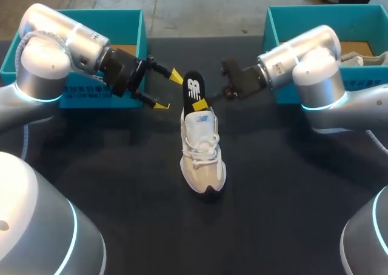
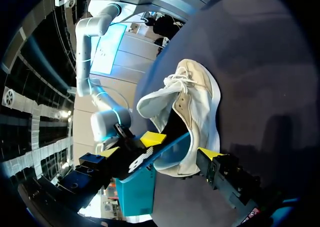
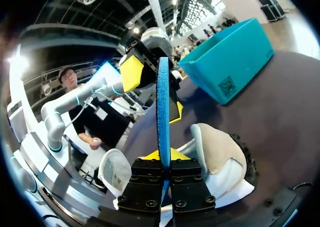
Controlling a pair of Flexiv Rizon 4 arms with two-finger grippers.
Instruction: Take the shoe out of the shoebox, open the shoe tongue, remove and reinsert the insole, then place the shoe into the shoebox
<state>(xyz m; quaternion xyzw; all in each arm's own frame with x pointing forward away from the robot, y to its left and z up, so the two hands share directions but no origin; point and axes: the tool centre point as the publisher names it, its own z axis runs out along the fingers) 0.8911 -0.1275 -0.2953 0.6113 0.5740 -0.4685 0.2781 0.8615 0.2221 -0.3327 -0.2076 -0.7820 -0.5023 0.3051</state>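
Shoe [image 1: 203, 154] upright on desk [image 1: 121, 184], mid-desk, toe toward robot. Right hand [image 1: 208, 100] clamped on black insole [image 1: 194, 88], which stands on edge at heel opening. Left hand [image 1: 168, 91] spread wide, empty, just beside insole.

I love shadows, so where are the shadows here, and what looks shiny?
Head view: soft shadows lie on the table under both arms; the left arm's white shell gleams. Left wrist view: a dim shadow darkens the table beside the shoe.
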